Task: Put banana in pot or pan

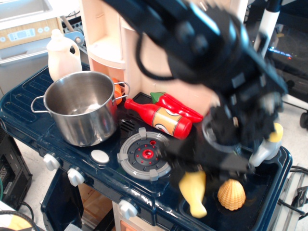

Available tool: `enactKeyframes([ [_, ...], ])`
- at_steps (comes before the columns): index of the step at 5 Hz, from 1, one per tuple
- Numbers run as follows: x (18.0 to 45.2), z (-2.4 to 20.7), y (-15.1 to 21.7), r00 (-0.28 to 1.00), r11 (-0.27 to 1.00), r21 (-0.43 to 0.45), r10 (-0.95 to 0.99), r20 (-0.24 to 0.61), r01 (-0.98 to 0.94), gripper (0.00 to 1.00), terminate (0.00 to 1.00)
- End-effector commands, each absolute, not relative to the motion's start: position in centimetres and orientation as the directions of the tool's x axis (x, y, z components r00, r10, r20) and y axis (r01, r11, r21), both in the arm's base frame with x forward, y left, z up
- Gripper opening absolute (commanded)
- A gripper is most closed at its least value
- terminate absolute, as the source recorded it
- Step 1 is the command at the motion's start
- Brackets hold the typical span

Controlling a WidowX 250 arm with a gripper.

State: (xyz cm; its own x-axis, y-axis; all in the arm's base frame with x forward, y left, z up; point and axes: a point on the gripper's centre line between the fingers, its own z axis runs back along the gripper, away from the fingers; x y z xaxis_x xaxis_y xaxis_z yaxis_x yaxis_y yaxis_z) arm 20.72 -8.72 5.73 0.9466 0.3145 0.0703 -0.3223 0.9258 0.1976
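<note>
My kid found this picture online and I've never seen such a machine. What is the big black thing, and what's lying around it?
The big black shape is a robot arm, blurred by motion, filmed by one camera in front of and above a toy kitchen. Its pincer sits over the upper end of a yellow toy banana; the blur hides whether it grips it. On the dark blue stove top stand a steel pot, a grey toy burner, a red ketchup bottle, a red pepper and a yellow corn piece.
</note>
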Motion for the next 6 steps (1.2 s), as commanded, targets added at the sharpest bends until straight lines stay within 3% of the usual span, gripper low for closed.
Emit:
enactKeyframes([
  [1,19.5,12.9,-2.6,0.934,0.890,0.287,0.331,0.132,-0.355,0.00,0.00],
  [3,20.2,15.0,5.1,0.972,0.924,0.305,0.209,0.104,-0.232,0.00,0.00],
  [4,21.0,14.6,7.8,0.984,0.930,0.327,0.137,0.110,-0.166,0.00,0.00],
  [5,21.4,14.3,8.2,0.987,0.935,0.324,0.111,0.114,-0.142,0.00,0.00],
  [6,21.9,14.0,7.9,0.989,0.949,0.294,0.084,0.119,-0.116,1.00,1.00],
])
